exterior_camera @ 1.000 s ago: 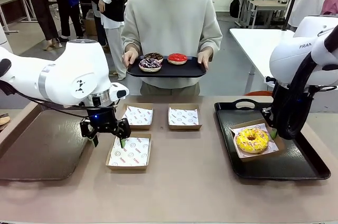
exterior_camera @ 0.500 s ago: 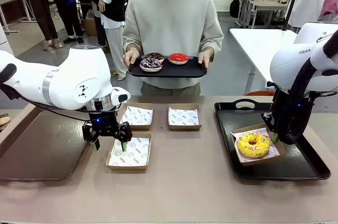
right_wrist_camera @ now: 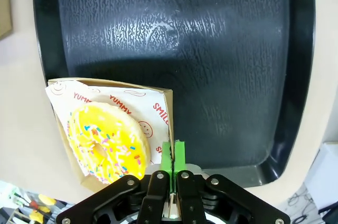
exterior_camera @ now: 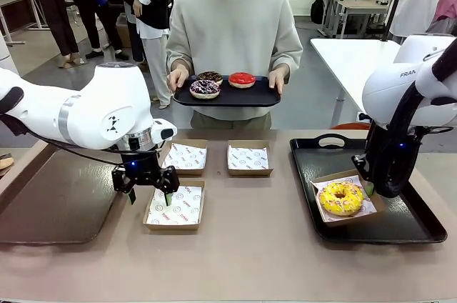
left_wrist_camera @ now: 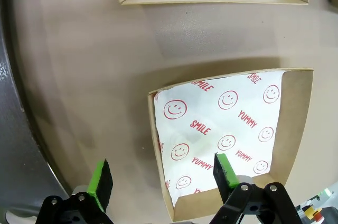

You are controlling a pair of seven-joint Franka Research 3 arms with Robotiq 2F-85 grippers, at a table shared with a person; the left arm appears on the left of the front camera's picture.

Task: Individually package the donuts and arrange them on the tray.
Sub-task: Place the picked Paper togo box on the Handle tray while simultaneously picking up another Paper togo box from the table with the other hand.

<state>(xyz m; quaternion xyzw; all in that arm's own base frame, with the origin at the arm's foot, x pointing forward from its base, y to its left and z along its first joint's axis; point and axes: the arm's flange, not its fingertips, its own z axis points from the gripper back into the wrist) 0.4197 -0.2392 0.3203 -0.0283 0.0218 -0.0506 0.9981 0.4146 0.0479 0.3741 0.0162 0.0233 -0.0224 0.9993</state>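
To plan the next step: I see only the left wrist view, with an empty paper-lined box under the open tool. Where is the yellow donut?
Observer: The yellow donut lies in a box on the black tray at the robot's right.
Operator: Does the right tool hold that box?
Observer: Yes, the right tool is shut on the box wall.
Operator: And the other donuts?
Observer: Three lie on a second tray, held by the person: red donut, sprinkled dark donut, brown donut.

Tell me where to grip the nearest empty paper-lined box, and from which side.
Pinch the thin side wall of the box from above, one finger inside, one outside. It lies flat, shallow and open-topped, so probably a wall is the only graspable edge; the open left end effector hangs over one.
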